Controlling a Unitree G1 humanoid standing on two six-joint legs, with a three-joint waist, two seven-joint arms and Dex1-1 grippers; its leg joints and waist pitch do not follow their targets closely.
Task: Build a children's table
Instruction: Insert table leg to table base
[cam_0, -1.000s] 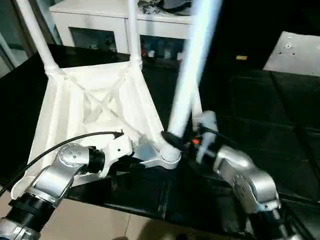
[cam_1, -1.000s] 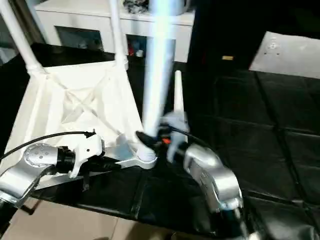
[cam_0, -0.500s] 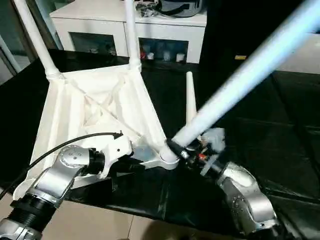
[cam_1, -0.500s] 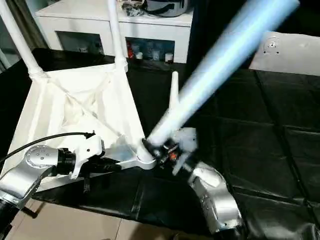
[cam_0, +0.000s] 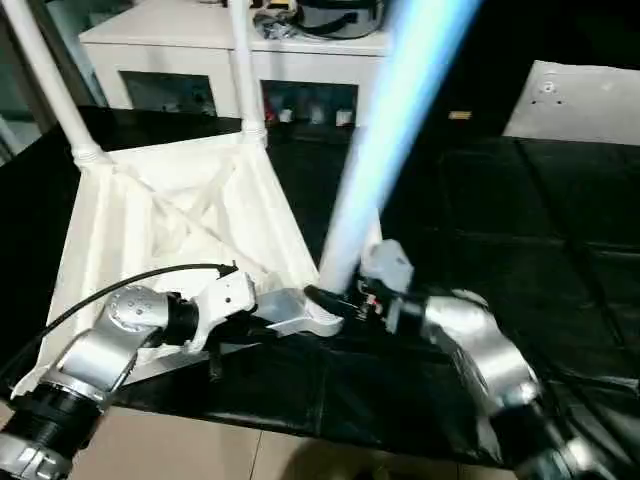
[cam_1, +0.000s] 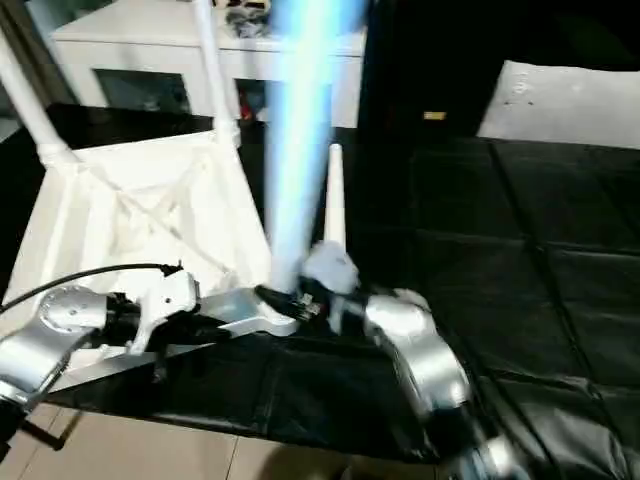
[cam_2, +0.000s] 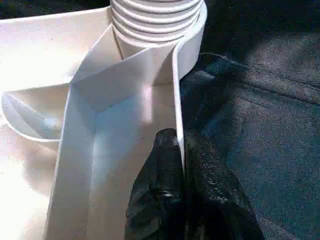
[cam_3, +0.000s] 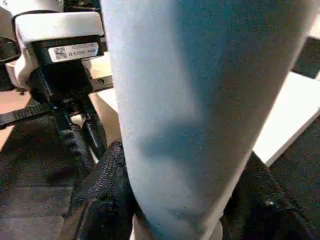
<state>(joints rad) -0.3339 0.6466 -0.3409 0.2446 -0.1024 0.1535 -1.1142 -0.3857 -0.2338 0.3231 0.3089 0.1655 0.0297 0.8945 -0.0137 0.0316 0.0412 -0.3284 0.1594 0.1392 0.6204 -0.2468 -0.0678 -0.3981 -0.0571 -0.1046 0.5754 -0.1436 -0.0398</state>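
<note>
On the black-covered work surface (cam_0: 520, 220), the upturned white plastic rectangular table top (cam_0: 180, 215) lies ribs-up. The left gripper (cam_2: 182, 165) pinches its near rim wall. The right gripper (cam_0: 335, 300) clasps a long white tapered leg (cam_0: 385, 130), apparently seated at the near corner socket (cam_2: 155, 22).

Head cams look down and forward over both forearms at the upside-down table top (cam_0: 170, 215), barely offset sideways. Left wrist cam sits super close to its rim (cam_2: 176, 100). Right wrist cam is jammed against the leg (cam_3: 200, 100), sharing that corner.
</note>
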